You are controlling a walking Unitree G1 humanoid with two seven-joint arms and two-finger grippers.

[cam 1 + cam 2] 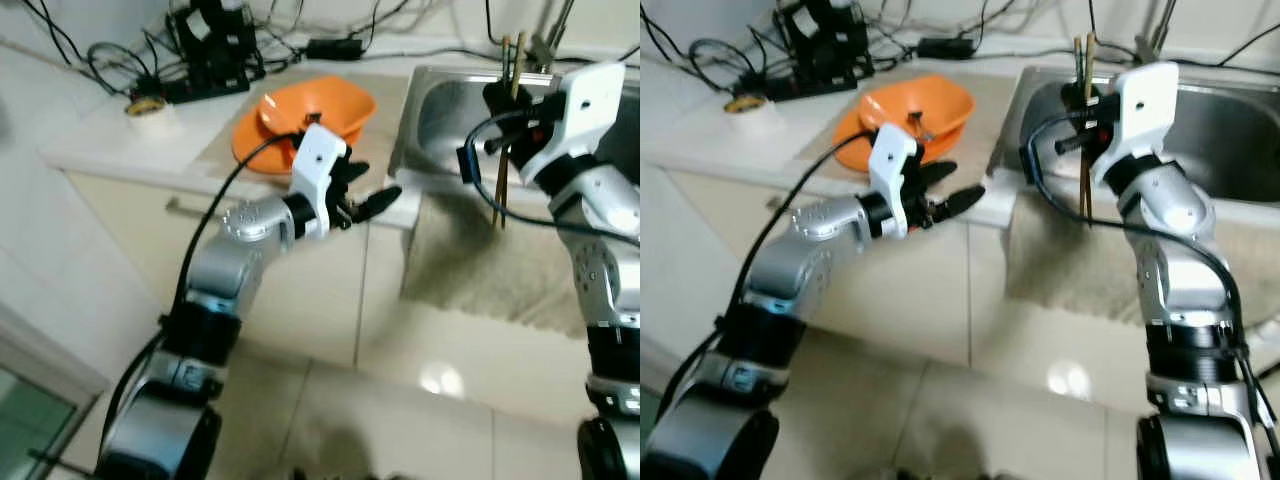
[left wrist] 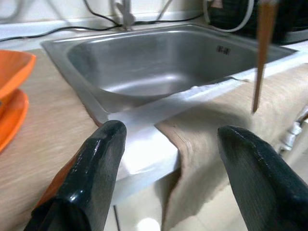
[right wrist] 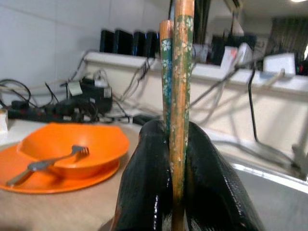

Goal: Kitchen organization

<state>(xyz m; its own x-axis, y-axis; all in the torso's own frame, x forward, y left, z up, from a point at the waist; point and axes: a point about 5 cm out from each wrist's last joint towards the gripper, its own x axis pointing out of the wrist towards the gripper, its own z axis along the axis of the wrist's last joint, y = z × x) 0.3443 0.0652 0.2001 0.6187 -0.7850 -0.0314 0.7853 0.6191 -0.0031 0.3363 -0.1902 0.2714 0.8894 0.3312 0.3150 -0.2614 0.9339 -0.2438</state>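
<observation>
Head views: orange bowl (image 1: 318,108) with fork (image 1: 912,119) upper centre, on orange plate (image 1: 262,152); sink (image 1: 1225,135) upper right | Left wrist: left gripper (image 2: 168,159) spread wide, unloaded, low in frame | Right wrist: right gripper (image 3: 176,192) clamped on upright chopsticks (image 3: 176,72), centre frame

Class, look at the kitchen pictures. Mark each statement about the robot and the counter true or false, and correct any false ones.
1. The right hand grips a pair of chopsticks. True.
2. The left hand holds a fork. False: it is open and empty.
3. A fork lies in the orange bowl. True.
4. The orange bowl sits inside the sink. False: it stands on an orange plate on the counter beside the sink.
</observation>
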